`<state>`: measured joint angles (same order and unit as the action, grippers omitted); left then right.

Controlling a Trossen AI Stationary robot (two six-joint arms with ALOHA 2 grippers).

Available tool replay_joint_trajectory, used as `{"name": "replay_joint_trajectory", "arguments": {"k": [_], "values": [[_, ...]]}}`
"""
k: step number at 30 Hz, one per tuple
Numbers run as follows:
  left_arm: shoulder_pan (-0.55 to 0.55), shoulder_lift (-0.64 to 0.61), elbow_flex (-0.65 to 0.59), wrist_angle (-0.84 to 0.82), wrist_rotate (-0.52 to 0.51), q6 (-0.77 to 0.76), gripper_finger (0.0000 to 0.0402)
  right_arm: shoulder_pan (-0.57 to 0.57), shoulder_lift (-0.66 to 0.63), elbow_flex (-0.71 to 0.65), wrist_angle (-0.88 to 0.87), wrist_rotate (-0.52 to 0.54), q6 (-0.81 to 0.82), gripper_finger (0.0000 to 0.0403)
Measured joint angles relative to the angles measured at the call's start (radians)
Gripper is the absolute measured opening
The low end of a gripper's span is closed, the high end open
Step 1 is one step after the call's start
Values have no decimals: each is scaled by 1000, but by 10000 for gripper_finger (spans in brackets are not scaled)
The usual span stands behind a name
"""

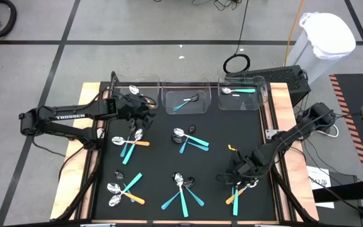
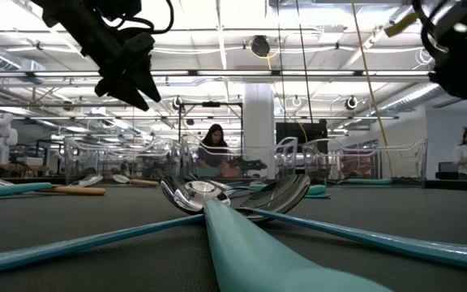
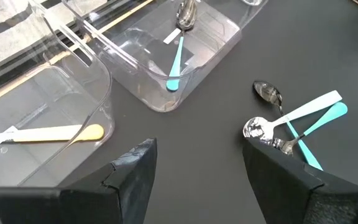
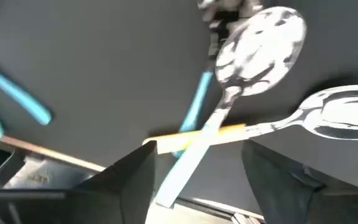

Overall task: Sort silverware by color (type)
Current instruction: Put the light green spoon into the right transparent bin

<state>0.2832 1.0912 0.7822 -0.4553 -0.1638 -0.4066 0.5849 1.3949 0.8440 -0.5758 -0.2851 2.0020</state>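
Note:
The silverware lies in several crossed heaps on the black mat (image 1: 219,126). My left gripper (image 3: 194,149) hangs open above bare mat, just near of the left clear bin (image 1: 134,94), which holds an orange-handled spoon (image 3: 48,132). The middle bin (image 1: 184,101) holds a teal-handled spoon (image 3: 176,56), and the right bin (image 1: 241,94) holds another (image 1: 238,91). My right gripper (image 4: 197,149) is open above the near-right heap (image 1: 241,192). Below its fingers lie two silver bowls (image 4: 260,43), an orange handle (image 4: 229,132) and pale blue handles.
Other heaps lie at the middle left (image 1: 130,144), centre (image 1: 188,139), near left (image 1: 123,189) and near centre (image 1: 181,189). A small yellow piece (image 1: 231,147) lies on the mat to the right. The three bins line the far edge.

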Motion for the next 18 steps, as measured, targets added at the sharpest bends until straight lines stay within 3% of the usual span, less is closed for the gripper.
{"name": "replay_joint_trajectory", "arguments": {"k": [11,18], "values": [[0,0,0,2,-21,2,240,39,6,-52,-13,49,28,166],[0,0,0,2,-24,1,240,39,92,-52,94,40,2,166]]}}
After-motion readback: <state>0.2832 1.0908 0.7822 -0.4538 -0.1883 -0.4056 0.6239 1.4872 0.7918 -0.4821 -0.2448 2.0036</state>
